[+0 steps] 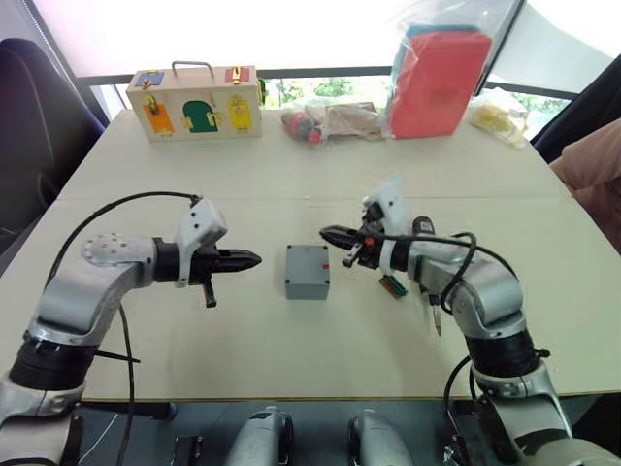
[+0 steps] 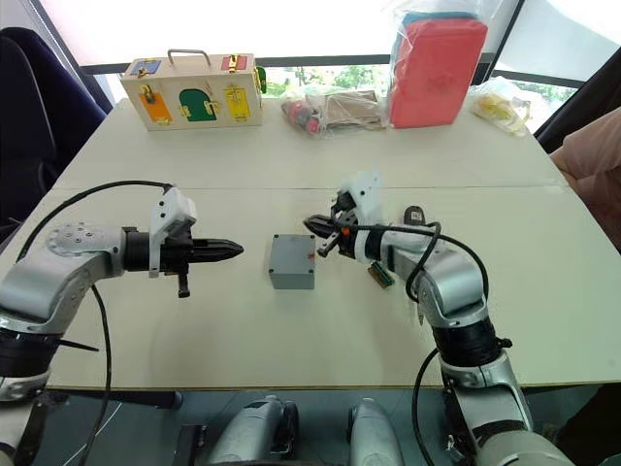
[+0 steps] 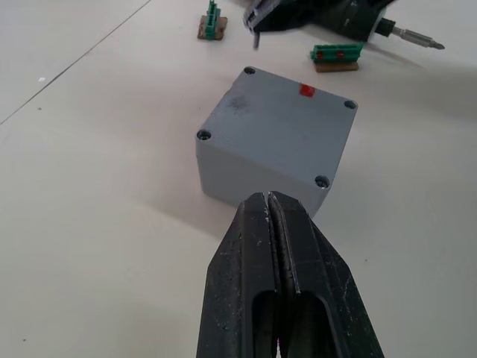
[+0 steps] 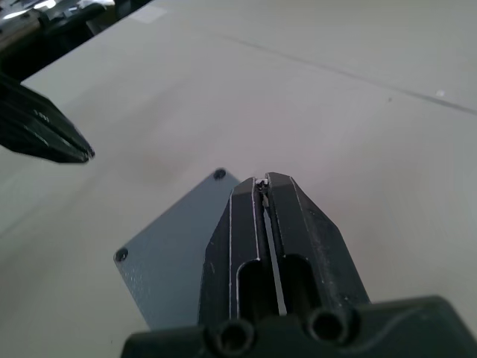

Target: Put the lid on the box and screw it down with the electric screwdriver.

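Grey plastic sits in the middle of the table (image 1: 146, 330): the box (image 1: 308, 271), with the lid (image 3: 277, 118) already lying flush on top, its four corner screw holes visible. At 9 o'clock of the box, the left gripper (image 1: 250, 259) hovers near it, fingers pressed together and holding nothing. At 3 o'clock the right gripper (image 1: 327, 234) points at the box, also closed and empty, its tip just above the lid edge. At 4 o'clock from the box, behind the right arm, the screwdriver (image 1: 428, 280) lies on the table, near a small green block (image 1: 393, 285).

I judge the lid step is done and the screwing step not yet begun. The next move calls for the right gripper to open at the right side of the box, over the lid's edge, while the left one may steady the box.
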Controlling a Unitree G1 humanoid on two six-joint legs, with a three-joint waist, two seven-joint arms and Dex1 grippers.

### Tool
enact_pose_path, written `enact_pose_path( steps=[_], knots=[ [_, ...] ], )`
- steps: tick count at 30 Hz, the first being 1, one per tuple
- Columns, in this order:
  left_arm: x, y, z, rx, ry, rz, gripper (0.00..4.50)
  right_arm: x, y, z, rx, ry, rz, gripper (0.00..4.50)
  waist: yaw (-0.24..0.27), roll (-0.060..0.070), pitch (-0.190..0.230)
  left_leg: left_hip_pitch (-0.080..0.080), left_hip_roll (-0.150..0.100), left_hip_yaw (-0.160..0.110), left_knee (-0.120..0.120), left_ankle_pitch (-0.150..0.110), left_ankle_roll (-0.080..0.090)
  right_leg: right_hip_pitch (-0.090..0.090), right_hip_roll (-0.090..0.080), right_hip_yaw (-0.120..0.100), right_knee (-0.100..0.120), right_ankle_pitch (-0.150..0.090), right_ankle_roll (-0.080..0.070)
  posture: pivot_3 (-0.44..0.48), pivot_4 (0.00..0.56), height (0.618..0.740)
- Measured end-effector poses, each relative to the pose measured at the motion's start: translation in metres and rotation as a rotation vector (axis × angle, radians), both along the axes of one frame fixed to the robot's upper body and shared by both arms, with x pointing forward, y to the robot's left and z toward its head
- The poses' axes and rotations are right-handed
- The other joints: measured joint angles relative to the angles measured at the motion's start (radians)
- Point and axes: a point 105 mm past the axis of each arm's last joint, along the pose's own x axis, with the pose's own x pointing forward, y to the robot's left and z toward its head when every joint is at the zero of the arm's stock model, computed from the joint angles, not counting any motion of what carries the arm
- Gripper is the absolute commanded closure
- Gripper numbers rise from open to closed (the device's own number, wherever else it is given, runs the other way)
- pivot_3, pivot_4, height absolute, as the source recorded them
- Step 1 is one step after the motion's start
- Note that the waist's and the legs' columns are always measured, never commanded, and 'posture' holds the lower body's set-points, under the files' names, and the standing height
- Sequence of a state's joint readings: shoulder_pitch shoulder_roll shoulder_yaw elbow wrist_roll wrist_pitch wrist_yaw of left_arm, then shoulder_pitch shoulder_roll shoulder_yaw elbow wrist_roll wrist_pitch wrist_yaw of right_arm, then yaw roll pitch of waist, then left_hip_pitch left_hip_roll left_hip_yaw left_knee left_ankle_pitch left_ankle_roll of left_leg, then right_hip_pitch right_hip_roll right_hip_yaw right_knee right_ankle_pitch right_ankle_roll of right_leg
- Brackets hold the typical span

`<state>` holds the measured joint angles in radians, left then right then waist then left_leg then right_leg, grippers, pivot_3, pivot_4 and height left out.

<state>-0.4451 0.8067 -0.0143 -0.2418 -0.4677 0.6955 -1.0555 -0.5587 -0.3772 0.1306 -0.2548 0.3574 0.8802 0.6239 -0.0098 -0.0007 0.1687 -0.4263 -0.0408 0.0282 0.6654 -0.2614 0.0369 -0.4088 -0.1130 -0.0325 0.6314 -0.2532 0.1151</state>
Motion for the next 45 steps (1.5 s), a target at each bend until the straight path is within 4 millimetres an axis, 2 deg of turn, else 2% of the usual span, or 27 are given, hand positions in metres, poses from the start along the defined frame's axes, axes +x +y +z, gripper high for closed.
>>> enact_pose_path(
  steps=[9, 23, 33, 34, 35, 39, 40, 45],
  knots=[
    [0.001, -0.002, 0.001, -0.003, -0.009, 0.026, 4.5, 0.001, 0.002, -0.004, -0.01, 0.001, 0.007, 4.49, -0.001, 0.0, 0.0, 0.0, 0.0, 0.0, 0.0, 0.001, -0.002, 0.0, 0.001, 0.0, 0.0, 0.0, 0.0, 0.0, 0.15, 0.74],
    [0.003, -0.004, 0.0, -0.017, -0.011, 0.032, 4.5, 0.013, -0.006, -0.014, -0.025, 0.006, -0.044, 4.49, -0.002, 0.0, 0.0, 0.0, 0.0, 0.0, 0.0, 0.001, -0.002, 0.0, 0.001, 0.0, 0.0, 0.0, 0.0, 0.0, 0.15, 0.74],
    [0.004, -0.009, 0.003, -0.022, -0.019, 0.02, 4.5, 0.012, -0.002, -0.016, -0.03, 0.006, -0.033, 4.49, -0.002, 0.0, 0.0, 0.0, 0.0, 0.0, 0.0, 0.002, -0.003, 0.0, 0.001, 0.0, 0.0, 0.0, 0.0, 0.0, 0.15, 0.74],
    [0.004, -0.009, 0.003, -0.023, -0.02, 0.019, 4.5, 0.011, -0.002, -0.016, -0.031, 0.006, -0.032, 3.93, -0.002, 0.0, 0.0, 0.0, 0.0, 0.0, 0.0, 0.002, -0.003, 0.0, 0.001, 0.0, 0.0, 0.0, 0.0, 0.0, 0.15, 0.74],
    [0.004, -0.009, 0.004, -0.023, -0.022, 0.018, 4.5, 0.011, -0.002, -0.017, -0.032, 0.007, -0.032, 3.71, -0.002, 0.0, 0.0, 0.0, 0.0, 0.0, 0.0, 0.002, -0.003, 0.0, 0.001, 0.0, 0.0, 0.0, 0.0, 0.0, 0.15, 0.74],
    [0.004, -0.01, 0.003, -0.026, -0.021, 0.017, 4.5, 0.011, -0.002, -0.017, -0.033, 0.007, -0.032, 2.09, -0.001, 0.0, 0.0, 0.0, 0.0, 0.0, 0.0, 0.002, -0.003, 0.0, 0.001, 0.0, 0.0, 0.0, 0.0, 0.0, 0.15, 0.74],
    [0.004, -0.011, 0.003, -0.029, -0.021, 0.016, 4.5, 0.012, -0.002, -0.017, -0.033, 0.008, -0.033, 1.82, -0.001, 0.0, 0.0, 0.0, 0.0, 0.0, 0.0, 0.002, -0.003, 0.0, 0.001, 0.0, 0.0, 0.0, 0.0, 0.0, 0.15, 0.74],
    [0.005, -0.014, 0.006, -0.038, -0.029, 0.007, 4.5, 0.014, -0.008, -0.016, -0.028, 0.015, -0.056, 1.82, -0.001, 0.0, 0.0, 0.0, 0.0, 0.0, 0.0, 0.002, -0.003, 0.0, 0.0, 0.0, 0.0, 0.0, 0.0, 0.0, 0.15, 0.74]
  ],
)
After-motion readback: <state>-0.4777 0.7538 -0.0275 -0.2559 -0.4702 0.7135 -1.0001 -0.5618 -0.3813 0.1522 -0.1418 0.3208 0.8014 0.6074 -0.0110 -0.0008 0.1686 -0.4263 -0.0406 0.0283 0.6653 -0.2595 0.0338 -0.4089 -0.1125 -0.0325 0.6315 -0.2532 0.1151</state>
